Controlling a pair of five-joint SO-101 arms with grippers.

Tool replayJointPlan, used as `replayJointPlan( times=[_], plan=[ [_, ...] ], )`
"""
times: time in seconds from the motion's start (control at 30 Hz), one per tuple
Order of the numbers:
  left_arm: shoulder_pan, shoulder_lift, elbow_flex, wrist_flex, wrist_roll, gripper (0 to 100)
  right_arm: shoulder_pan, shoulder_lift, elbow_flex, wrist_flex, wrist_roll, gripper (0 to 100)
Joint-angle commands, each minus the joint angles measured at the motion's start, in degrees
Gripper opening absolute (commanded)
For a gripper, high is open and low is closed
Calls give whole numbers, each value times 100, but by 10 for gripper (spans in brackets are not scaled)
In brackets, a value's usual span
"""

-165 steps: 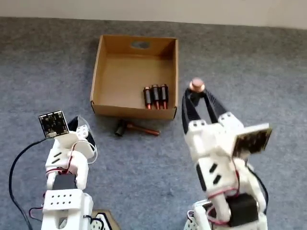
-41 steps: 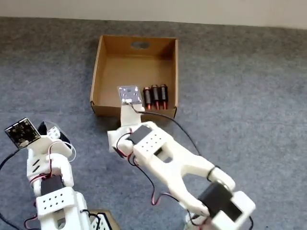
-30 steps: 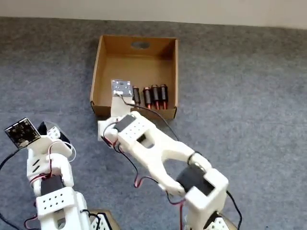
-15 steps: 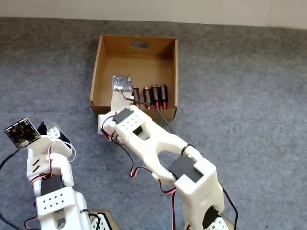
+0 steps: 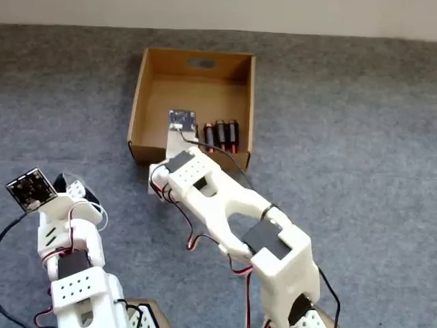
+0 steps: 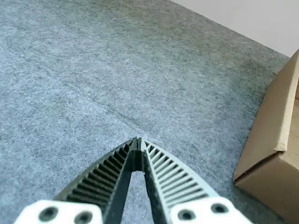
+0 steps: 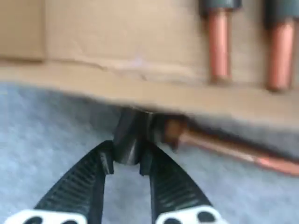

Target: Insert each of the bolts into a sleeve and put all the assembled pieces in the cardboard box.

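Right gripper (image 7: 127, 156) on sleeve (image 7: 131, 131), prob. against box (image 7: 140, 95) wall.

One cardboard box (image 5: 184, 92) stood there, four assembled pieces (image 5: 220, 135) lay inside it, one loose piece (image 7: 174, 134) lay outside on the one grey carpet (image 5: 355, 137), two robot arms (image 5: 225, 205) were present.
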Motion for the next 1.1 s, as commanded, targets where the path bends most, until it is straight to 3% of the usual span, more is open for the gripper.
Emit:
replayJointPlan(
  times=[0.0, 0.1, 0.2, 0.57, 0.73, 1.07],
  plan=[
    [48, -66, -13, -79, 44, 24, 57, -664, 760, 163, 18, 5],
    [145, -66, -13, -79, 44, 24, 57, -1297, 1455, 163, 185, 5],
    [145, -66, -13, -79, 44, 24, 66, -1956, 2141, 163, 888, 5],
    [154, -66, -4, -79, 44, 24, 75, -3582, 3890, 215, 4229, 22],
    [154, -66, -4, -79, 44, 24, 66, -3635, 4013, 374, 4343, 177],
    [154, -66, -4, -79, 44, 24, 75, -3327, 3987, -382, 4308, 176]
  ],
)
